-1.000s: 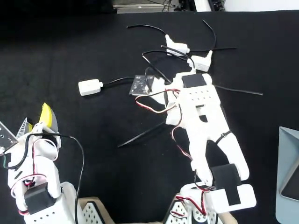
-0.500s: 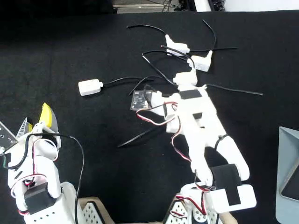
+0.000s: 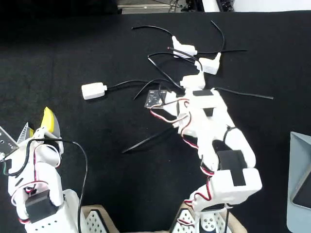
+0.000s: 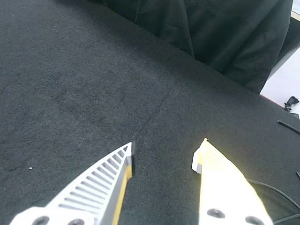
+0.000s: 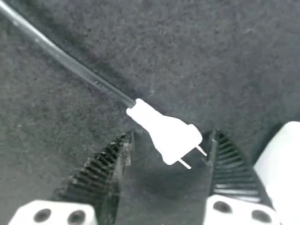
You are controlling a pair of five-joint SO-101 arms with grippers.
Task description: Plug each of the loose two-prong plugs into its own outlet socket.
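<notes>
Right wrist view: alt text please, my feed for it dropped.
A white two-prong plug on a black cord lies on the black tabletop between the open right gripper's dark ribbed fingers, its prongs pointing toward one finger.

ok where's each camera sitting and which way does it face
High view: fixed overhead, facing down at the table; left hand and right arm show.
Left wrist view: on that wrist, facing bare table past the open left hand.
Right wrist view: on that wrist, facing a white plug inside the open right hand.
Shared: high and right wrist views both show the white plug's cord.
</notes>
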